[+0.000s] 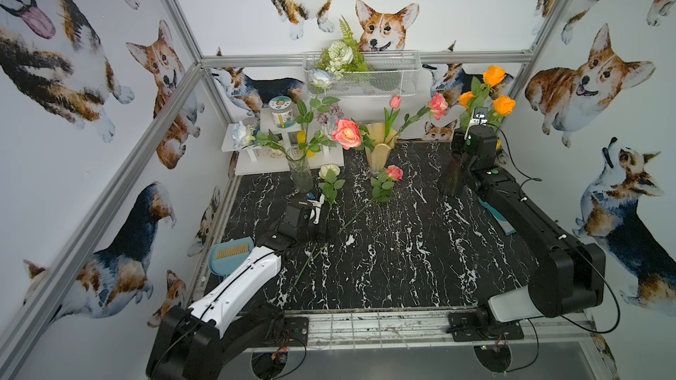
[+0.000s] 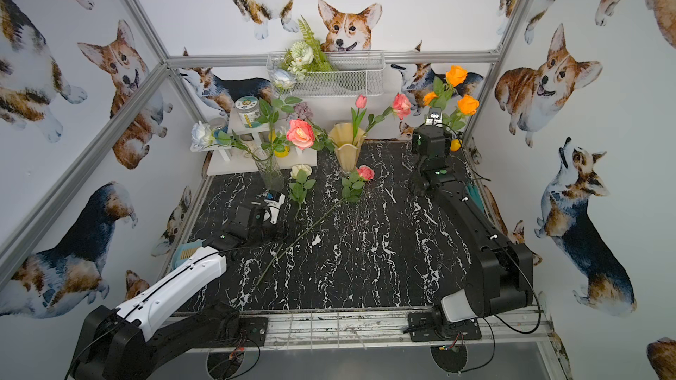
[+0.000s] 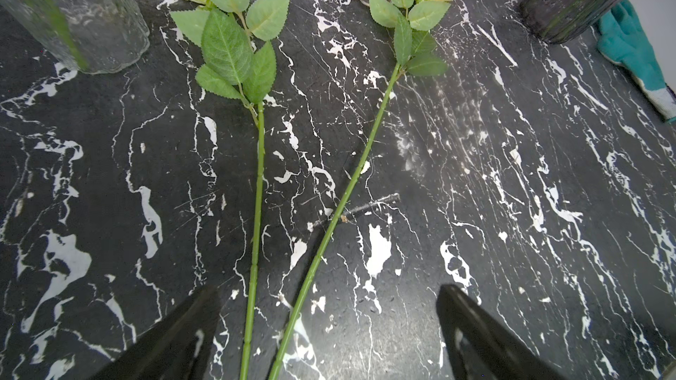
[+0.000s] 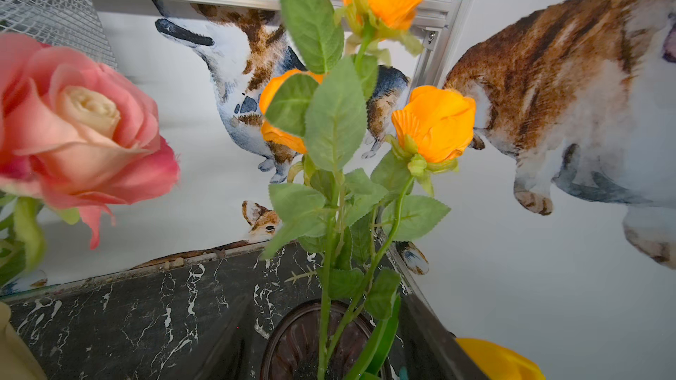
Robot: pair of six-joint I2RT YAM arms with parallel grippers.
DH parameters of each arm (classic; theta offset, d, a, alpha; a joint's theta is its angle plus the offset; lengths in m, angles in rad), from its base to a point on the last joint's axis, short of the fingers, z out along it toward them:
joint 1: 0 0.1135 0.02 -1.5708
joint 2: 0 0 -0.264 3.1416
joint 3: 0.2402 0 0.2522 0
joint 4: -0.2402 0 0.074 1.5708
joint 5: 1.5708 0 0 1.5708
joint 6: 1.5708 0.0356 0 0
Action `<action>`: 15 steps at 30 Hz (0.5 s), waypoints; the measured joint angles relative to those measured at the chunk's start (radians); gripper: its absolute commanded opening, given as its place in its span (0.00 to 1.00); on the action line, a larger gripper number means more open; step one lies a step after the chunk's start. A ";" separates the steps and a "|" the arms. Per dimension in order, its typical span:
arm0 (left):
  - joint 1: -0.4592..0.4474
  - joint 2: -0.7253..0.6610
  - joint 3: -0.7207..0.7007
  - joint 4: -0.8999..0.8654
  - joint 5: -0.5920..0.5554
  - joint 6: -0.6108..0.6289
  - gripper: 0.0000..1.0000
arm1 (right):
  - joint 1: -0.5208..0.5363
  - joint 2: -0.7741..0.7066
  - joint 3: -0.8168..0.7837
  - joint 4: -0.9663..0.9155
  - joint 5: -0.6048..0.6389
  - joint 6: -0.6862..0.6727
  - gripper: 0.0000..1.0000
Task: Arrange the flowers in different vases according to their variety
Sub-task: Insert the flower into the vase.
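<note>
At table [image 1: 402, 250] back edge | right tool [image 4: 325, 316] spread, empty, over dark vase [image 1: 451, 180] | left tool [image 3: 329, 288] wide, empty

A fern bouquet [image 1: 341, 55] sits in a white wire basket [image 1: 395, 82]; a blue dustpan [image 1: 223, 266] lies at the left edge on the marble table [image 1: 402, 261]

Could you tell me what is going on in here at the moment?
The robot is sorting artificial flowers into vases. The right gripper, jaws apart, sits at the orange roses standing in the dark vase. The open left gripper sits over the stems of a cream rose and a pink rose lying on the table. White roses stand in the clear vase, pink ones in the cream-yellow vase.
</note>
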State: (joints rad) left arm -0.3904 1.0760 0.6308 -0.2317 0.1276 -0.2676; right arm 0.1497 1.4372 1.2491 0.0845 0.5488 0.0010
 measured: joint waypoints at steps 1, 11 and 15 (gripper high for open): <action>0.000 0.000 0.000 0.000 0.000 0.000 0.98 | 0.000 -0.005 -0.001 -0.007 -0.001 0.005 0.70; 0.002 0.002 0.000 0.000 -0.009 0.000 0.98 | 0.007 -0.102 -0.075 -0.091 -0.056 0.068 0.73; 0.002 0.018 0.000 -0.006 -0.021 0.000 0.98 | 0.026 -0.146 -0.091 -0.144 -0.107 0.081 0.74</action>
State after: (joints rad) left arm -0.3885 1.0935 0.6308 -0.2382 0.1070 -0.2672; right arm 0.1757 1.2907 1.1580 -0.0597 0.4419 0.0818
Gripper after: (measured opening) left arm 0.977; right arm 0.739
